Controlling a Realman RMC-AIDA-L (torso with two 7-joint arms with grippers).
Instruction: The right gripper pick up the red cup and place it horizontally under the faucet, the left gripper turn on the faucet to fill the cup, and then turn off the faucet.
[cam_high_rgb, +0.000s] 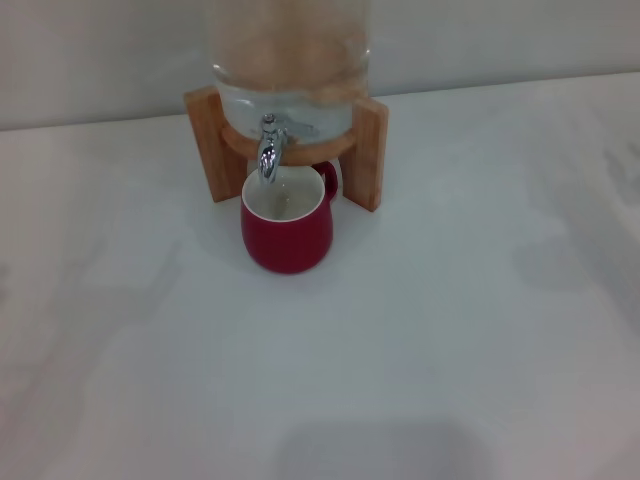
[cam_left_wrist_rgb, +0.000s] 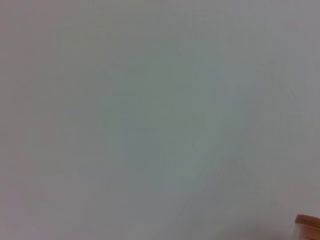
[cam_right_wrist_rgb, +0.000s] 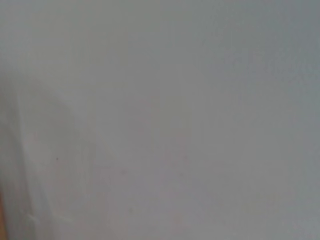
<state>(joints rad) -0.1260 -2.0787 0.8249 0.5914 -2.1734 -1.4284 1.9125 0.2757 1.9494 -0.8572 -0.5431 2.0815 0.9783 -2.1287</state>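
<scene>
Red cup: upright on white table, directly under faucet, handle to rear, touching or just in front of wooden stand. Cream inside; contents unclear.
Faucet: chrome, spout over cup mouth, on glass dispenser in stand.
L + R grippers: neither visible in any view, so open/closed state can't be told.
L wrist view: pale wall, wood corner at edge.

I see a plain white table under soft, even light; behind it stands a pale grey wall.
</scene>
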